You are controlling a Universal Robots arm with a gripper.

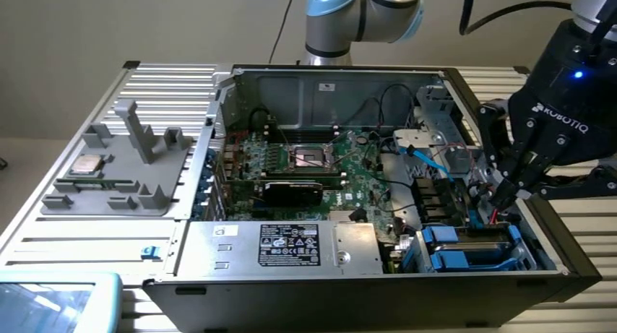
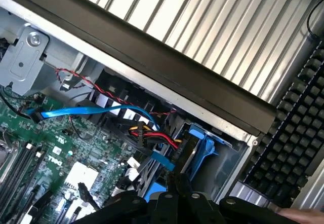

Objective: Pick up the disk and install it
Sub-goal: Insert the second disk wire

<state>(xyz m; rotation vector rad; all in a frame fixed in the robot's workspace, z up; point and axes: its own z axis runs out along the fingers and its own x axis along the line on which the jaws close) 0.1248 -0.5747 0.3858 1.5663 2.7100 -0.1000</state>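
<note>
Disk (image 1: 472,248) sits in the blue-railed bay at the case (image 1: 568,235) front corner, beside the power supply (image 1: 279,248), apparently already seated. Likely stiff, fairly heavy and shock-sensitive; best held by the blue rails. Gripper (image 1: 503,196) closed, empty, just above the bay.

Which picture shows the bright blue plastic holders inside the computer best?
The exterior view. There the blue drive rails sit in plain sight in the bay at the case's front corner, on the exterior view's right, below the pincer. The wrist view catches just parts of the blue holders, beside the cables and by the fingers.
</note>
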